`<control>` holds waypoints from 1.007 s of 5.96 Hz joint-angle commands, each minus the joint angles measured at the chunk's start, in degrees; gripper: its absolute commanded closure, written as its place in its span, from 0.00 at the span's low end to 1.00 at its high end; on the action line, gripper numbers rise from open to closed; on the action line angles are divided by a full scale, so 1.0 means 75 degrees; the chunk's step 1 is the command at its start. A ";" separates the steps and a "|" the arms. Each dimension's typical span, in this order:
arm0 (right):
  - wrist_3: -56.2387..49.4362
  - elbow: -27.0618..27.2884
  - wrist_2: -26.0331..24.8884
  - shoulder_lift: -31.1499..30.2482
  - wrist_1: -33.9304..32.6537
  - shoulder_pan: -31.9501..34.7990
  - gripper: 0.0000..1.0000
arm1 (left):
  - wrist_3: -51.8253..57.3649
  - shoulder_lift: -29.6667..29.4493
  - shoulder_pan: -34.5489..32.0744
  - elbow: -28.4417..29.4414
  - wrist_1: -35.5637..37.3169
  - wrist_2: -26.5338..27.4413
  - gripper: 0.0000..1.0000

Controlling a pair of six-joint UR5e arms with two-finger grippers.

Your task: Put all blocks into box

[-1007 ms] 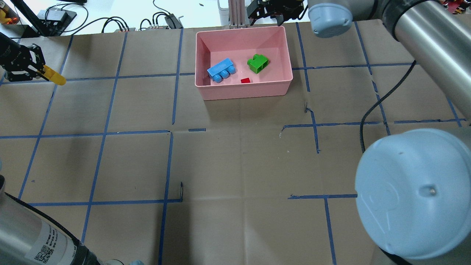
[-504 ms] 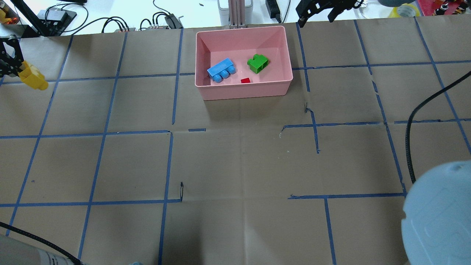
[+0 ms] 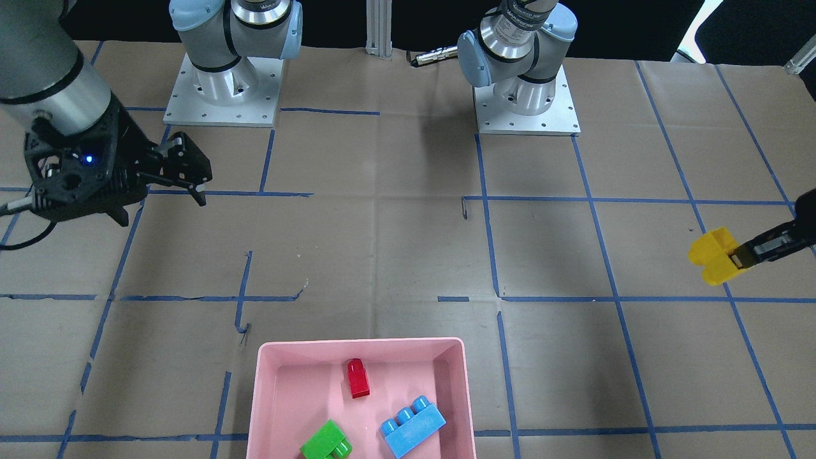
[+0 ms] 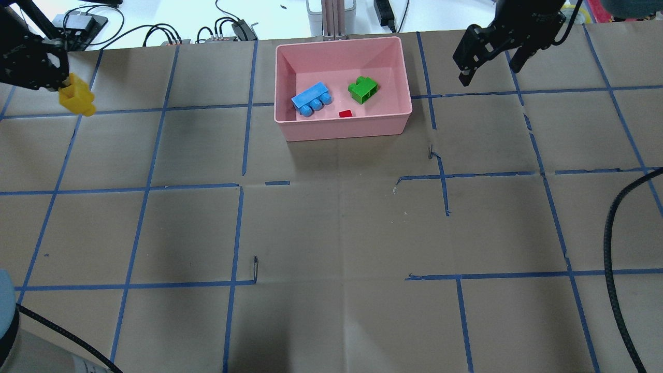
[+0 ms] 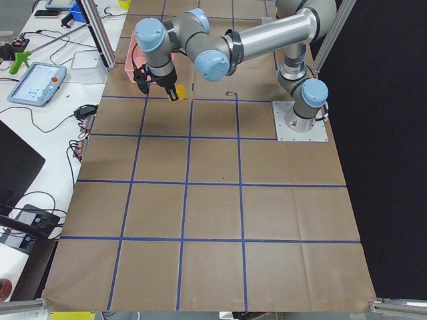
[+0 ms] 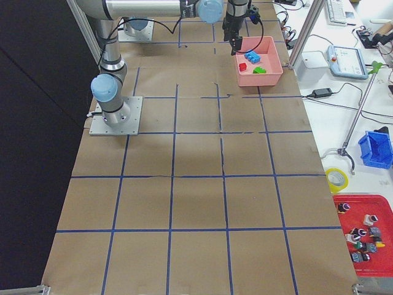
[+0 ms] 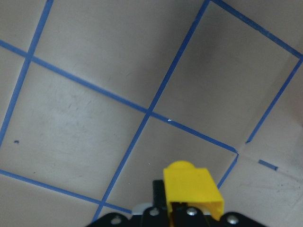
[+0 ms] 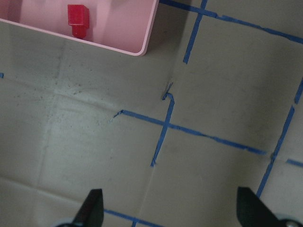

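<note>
The pink box (image 4: 342, 132) stands at the table's far middle; it also shows in the front view (image 3: 360, 345). In it lie the blue brick (image 4: 311, 98), the green brick (image 4: 362, 89) and the red brick (image 4: 345, 113). My left gripper (image 4: 63, 84) is shut on the yellow brick (image 4: 76, 96) and holds it above the table at the far left, well apart from the box. The left wrist view shows the yellow brick (image 7: 191, 189) between the fingers. My right gripper (image 4: 489, 72) is open and empty, in the air just right of the box.
Cables and devices (image 4: 228, 28) lie beyond the table's far edge, with a metal post (image 4: 331, 20) behind the box. A black cable (image 4: 616, 233) hangs at the right. The two arm bases (image 3: 526, 105) stand at the robot's side.
The right arm swung away from above the box; its gripper now hangs right of it. The left gripper shifted and turned with the yellow brick, staying at the far left.
</note>
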 commanded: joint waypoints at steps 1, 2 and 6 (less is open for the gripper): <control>0.0935 0.1677 -0.0294 -0.0969 -0.0985 0.0004 0.00 | -0.0568 -0.1429 -0.1407 0.1416 0.0527 0.0013 1.00; 0.0984 0.1718 -0.0912 -0.1053 -0.0957 0.0108 0.00 | -0.1141 -0.1994 -0.2051 0.2016 0.0666 0.0025 1.00; 0.2285 0.1555 -0.0906 -0.1299 -0.0816 0.0859 0.00 | -0.3485 -0.2866 -0.3720 0.2539 0.1554 0.0763 1.00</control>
